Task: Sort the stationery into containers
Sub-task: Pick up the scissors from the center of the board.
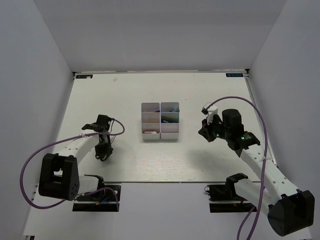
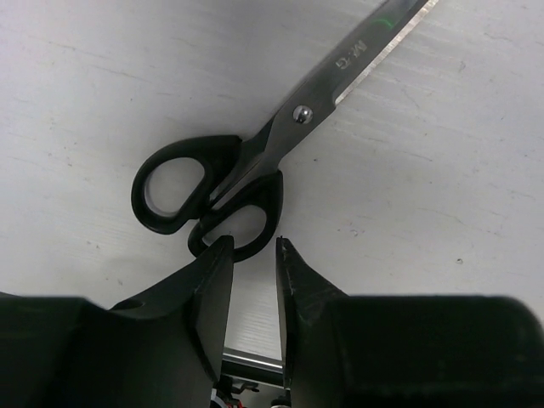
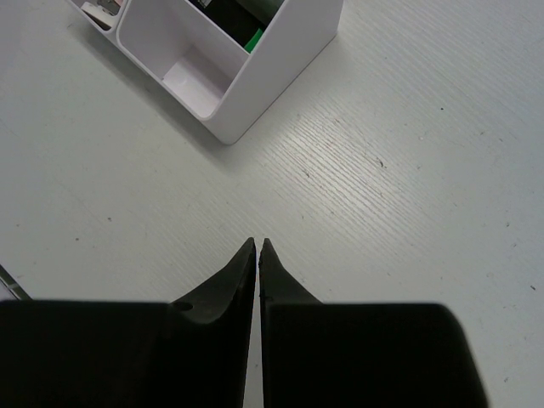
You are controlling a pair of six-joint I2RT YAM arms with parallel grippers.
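A pair of scissors (image 2: 285,132) with black handles and steel blades lies flat on the white table in the left wrist view. My left gripper (image 2: 253,240) is open at the nearer handle loop, its left fingertip (image 2: 223,246) overlapping the ring's edge, with part of the loop in the gap. The containers (image 1: 160,121), a block of white square bins, stand mid-table and hold some stationery, including blue pens (image 1: 171,108) and a green-tipped marker (image 3: 253,40). To their right, my right gripper (image 3: 257,242) hovers shut and empty over bare table, with the bin block's corner (image 3: 289,51) ahead of it.
White walls close the table in on three sides. A metal strip (image 1: 150,182) marks the near edge, with the arm bases (image 1: 97,196) behind it. Purple cables loop off both arms.
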